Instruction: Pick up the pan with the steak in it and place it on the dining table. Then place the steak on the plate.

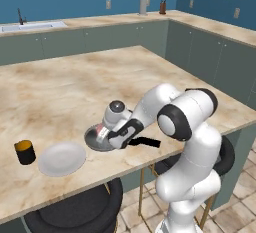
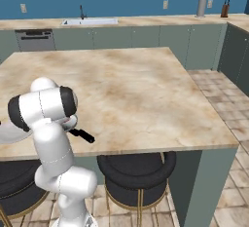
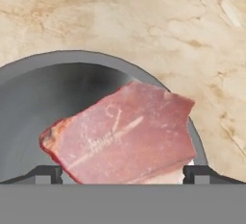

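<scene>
The grey pan (image 1: 92, 139) sits on the beige marbled dining table (image 1: 75, 87) near its front edge, with its black handle (image 1: 147, 142) pointing right. My gripper (image 1: 104, 136) hangs low over the pan. In the hand view the pinkish-red steak (image 3: 122, 134) lies in the pan (image 3: 57, 88). There my gripper (image 3: 122, 175) stands open, and its fingertips (image 3: 45, 174) flank the steak's near edge without clasping it. The white plate (image 1: 62, 158) lies just left of the pan. The pan handle (image 2: 82, 135) pokes out from behind my arm in the right base view.
A small black-and-orange cup (image 1: 24, 152) stands left of the plate. Dark round stools (image 1: 75, 212) (image 2: 136, 172) sit under the table's front edge. Behind the table runs a counter with a sink (image 1: 30, 26). The wide table top (image 2: 136, 89) stretches beyond the pan.
</scene>
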You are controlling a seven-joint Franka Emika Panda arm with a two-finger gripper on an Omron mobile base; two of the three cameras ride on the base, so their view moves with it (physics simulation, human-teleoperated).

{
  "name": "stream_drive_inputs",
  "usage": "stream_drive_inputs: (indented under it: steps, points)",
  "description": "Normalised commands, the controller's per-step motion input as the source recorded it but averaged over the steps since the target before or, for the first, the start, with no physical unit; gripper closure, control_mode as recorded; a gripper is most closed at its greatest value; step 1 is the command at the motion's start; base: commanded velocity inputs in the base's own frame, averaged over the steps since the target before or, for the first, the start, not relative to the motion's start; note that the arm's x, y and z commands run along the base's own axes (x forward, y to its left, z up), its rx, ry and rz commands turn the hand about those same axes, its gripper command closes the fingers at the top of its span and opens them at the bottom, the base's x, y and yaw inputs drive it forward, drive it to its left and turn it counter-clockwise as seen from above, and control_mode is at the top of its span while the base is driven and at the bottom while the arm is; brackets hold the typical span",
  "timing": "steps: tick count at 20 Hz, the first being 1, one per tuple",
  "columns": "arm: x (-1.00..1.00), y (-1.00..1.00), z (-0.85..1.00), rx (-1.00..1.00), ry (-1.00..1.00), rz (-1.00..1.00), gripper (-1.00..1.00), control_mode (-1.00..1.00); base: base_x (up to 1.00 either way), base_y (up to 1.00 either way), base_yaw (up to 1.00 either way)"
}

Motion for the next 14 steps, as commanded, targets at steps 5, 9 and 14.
stream_drive_inputs:
  steps: [5,9,14]
  points:
    - [-0.02,0.04,-0.11,-0.01,0.03,0.00,-1.00,-1.00,0.00,0.00,0.00]
    - [0.00,0.02,-0.07,-0.01,0.02,0.00,-1.00,-1.00,0.00,0.00,0.00]
    - [0.13,0.00,-0.03,0.00,0.00,0.00,-1.00,-1.00,0.00,0.00,0.00]
